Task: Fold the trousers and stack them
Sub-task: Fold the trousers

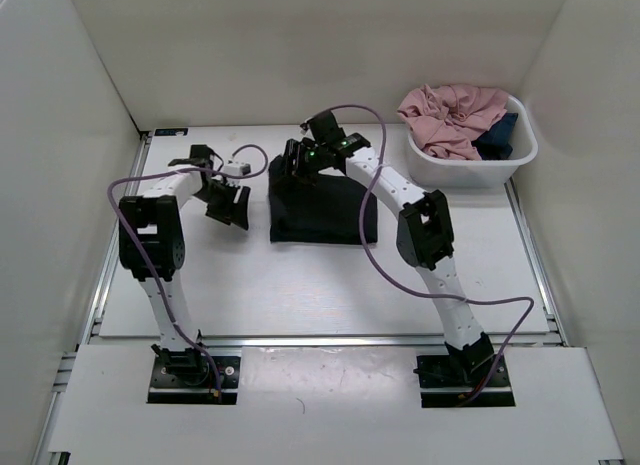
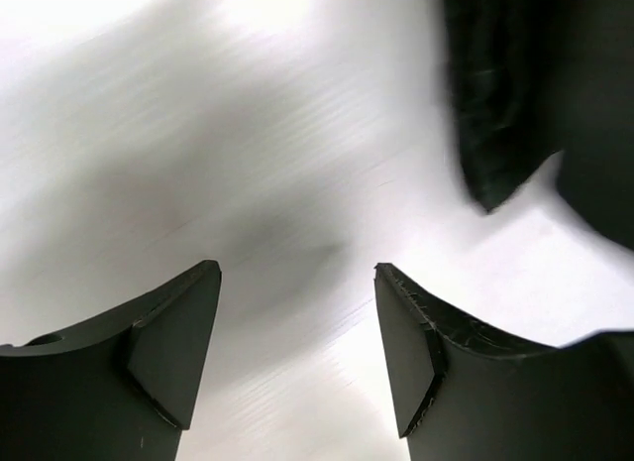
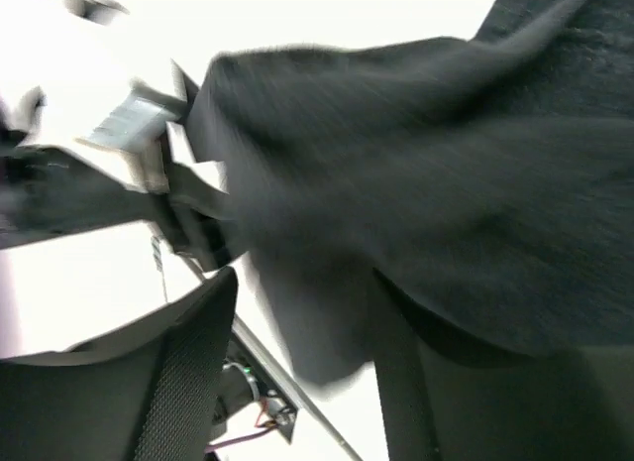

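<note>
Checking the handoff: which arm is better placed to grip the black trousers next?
Probably right: the right gripper sits on the trousers at their far corner, cloth between its fingers. The left gripper hangs open over bare table, beside them.

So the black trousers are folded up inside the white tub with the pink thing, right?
Not quite. The black trousers are folded up, but they lie on the table between the two arms, not inside the white tub. The pink thing is in the tub. The top view shows it.
</note>
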`<state>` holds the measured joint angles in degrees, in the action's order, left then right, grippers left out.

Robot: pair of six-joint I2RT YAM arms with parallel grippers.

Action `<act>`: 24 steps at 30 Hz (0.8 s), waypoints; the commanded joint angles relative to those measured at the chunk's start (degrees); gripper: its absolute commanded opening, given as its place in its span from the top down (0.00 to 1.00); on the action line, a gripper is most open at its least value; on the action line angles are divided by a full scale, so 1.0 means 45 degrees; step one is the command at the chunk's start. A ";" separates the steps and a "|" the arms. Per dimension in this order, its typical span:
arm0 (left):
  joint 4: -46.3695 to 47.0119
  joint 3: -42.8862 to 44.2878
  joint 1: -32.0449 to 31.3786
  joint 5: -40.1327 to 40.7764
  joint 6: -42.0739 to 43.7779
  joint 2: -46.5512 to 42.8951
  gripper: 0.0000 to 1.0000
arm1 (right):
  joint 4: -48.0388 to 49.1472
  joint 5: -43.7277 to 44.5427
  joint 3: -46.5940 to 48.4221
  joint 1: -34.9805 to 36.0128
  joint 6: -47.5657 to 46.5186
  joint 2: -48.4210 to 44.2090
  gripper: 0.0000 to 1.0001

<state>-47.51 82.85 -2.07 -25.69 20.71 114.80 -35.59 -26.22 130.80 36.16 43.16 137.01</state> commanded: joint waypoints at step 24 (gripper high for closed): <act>-0.0888 0.5730 -0.2002 0.0415 -0.0305 0.2201 0.20 | 0.5057 0.0064 -1.2307 -0.3681 0.0781 -0.4628 0.84</act>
<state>-50.15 107.94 -12.60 -26.00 21.15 121.54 -18.17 -21.23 78.78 18.79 43.51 113.89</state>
